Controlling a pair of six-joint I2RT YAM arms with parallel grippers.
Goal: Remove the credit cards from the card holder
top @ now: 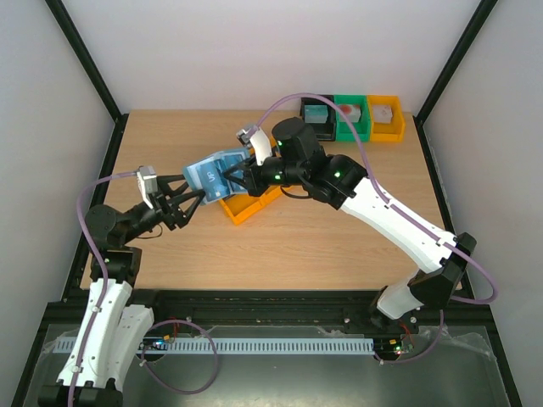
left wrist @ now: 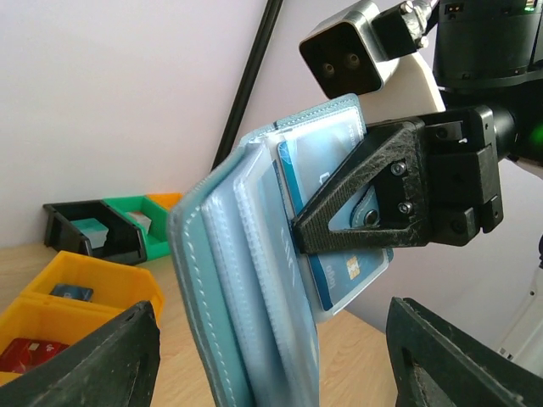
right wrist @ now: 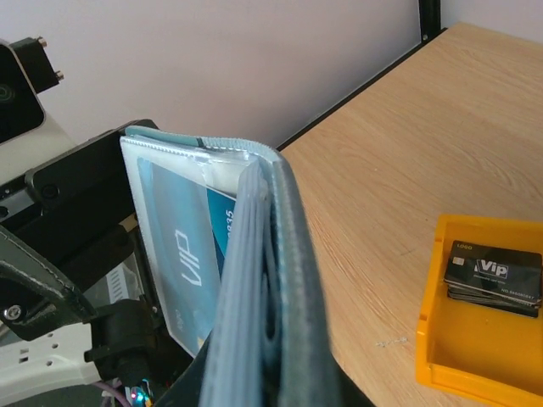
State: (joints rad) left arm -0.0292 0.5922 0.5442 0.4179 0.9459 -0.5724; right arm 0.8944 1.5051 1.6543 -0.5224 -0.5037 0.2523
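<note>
The light-blue card holder (top: 209, 174) hangs in the air above the table's left centre, its clear sleeves fanned out. My right gripper (top: 236, 178) is shut on it; one black finger (left wrist: 373, 199) presses on a sleeve that holds a blue credit card (left wrist: 346, 273). From the right wrist the holder (right wrist: 271, 280) stands edge-on between the jaws, a blue VIP card (right wrist: 180, 246) showing in a sleeve. My left gripper (left wrist: 271, 343) is open, its fingers wide on either side of the holder's (left wrist: 229, 288) lower end without touching it. In the top view the left gripper (top: 197, 197) sits just left of and below the holder.
An orange-yellow bin (top: 248, 205) lies on the table under the holder. It holds a red card (left wrist: 30, 352), a blue card (left wrist: 71, 292) and a dark VIP card (right wrist: 494, 273). Black (top: 318, 119), green (top: 351, 119) and yellow (top: 384, 119) bins stand at the back right edge.
</note>
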